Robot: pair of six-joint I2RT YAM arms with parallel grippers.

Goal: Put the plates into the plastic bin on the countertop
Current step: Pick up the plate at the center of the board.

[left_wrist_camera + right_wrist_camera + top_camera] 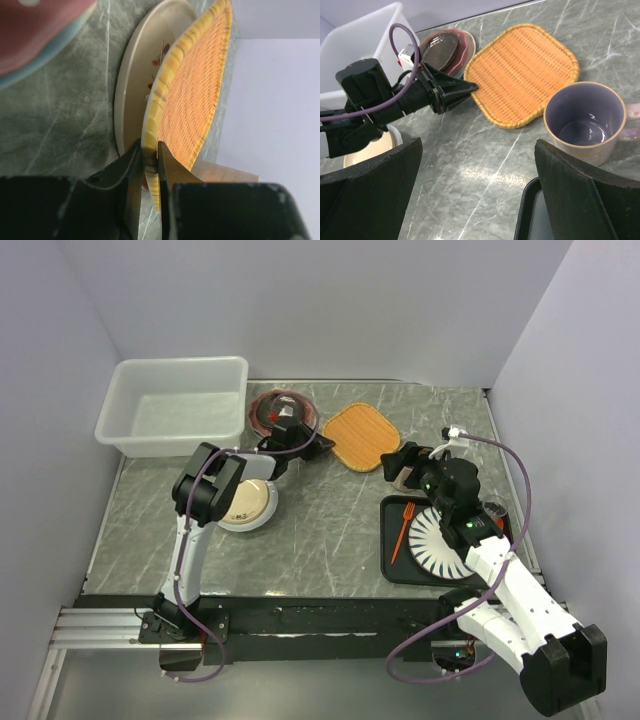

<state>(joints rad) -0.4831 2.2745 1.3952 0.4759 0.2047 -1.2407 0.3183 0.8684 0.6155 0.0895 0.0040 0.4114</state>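
Left claw (150,150) clamped on the bin-side rim of the orange plate (362,436). Plate is held over another plate, right of the plastic bin (120,410); possibly tipped up, hard to tell. Bin lies left of claw. Right claw (403,466) gapes empty, farther from bin.

Robotics lab cell: plain partition walls (350,300) box in the countertop (320,540) around the left gripper (324,446); an aluminium mounting rail (100,625) lies behind it.
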